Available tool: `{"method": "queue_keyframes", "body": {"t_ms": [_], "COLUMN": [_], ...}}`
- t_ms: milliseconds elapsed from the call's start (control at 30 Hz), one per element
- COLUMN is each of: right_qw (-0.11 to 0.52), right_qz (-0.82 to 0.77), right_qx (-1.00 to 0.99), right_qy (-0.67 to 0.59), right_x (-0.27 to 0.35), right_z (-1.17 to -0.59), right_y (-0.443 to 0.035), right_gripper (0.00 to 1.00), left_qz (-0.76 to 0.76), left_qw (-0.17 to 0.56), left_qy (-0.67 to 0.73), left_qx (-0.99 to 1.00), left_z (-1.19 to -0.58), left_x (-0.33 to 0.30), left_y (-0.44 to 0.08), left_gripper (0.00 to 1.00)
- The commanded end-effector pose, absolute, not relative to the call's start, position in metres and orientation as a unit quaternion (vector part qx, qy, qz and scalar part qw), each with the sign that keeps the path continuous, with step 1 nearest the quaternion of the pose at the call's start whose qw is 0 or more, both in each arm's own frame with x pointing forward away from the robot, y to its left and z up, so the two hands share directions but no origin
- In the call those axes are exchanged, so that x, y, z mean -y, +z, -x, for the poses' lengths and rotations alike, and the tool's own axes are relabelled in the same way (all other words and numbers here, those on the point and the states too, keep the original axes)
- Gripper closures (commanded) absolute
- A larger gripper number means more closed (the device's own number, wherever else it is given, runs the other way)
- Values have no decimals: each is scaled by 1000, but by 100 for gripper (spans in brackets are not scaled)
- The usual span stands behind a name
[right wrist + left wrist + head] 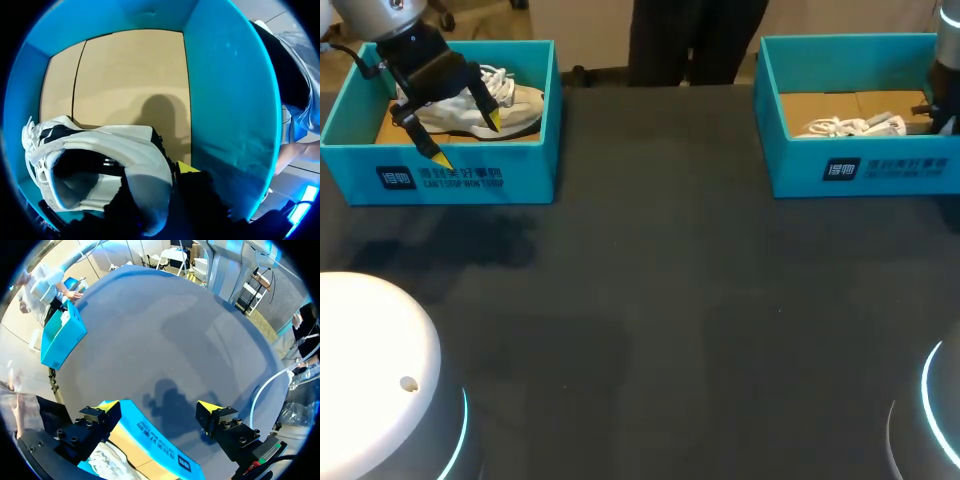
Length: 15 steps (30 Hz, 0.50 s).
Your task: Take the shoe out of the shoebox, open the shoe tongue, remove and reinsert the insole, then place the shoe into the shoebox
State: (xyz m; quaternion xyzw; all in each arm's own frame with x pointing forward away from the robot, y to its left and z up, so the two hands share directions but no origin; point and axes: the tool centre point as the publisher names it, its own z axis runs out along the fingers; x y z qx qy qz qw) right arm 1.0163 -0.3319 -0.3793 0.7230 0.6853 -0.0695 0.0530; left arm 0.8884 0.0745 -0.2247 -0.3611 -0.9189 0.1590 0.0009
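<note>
Two blue shoeboxes stand at the table's far side. The left shoebox (470, 175) holds a white shoe (515, 105). My left gripper (467, 138) hangs open just above that box's front wall (150, 437), one finger over the inside and one outside, with nothing between them; the shoe (107, 460) lies under it. The right shoebox (860, 170) holds another white shoe (850, 126), lying on the cardboard floor. My right gripper (938, 112) is down inside this box (225, 90), right at the heel of the shoe (100, 145), and the box's front wall hides part of the gripper (175, 172).
The dark table (650, 300) stretches bare between and in front of the boxes. My arms' white round joints hang above the near left (370, 370) and near right (940, 420) corners.
</note>
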Motion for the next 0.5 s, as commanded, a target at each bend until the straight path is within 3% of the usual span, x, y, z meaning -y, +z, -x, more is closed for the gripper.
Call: {"method": "queue_keyframes", "body": {"t_ms": [33,500], "right_qw": [56,56], "right_qz": [-724,-735], "right_qx": [-684,-673], "right_qy": [-70,-63], "right_x": [332,326], "right_z": [-1020,-1012], "right_y": [-378,-326], "right_gripper": [0,0], "left_qz": [362,362], "left_qw": [1,1], "left_qy": [158,158], "left_qx": [919,919], "left_z": [-889,-889], "left_x": [-75,-75], "left_y": [-225,-225], "left_gripper": [0,0]}}
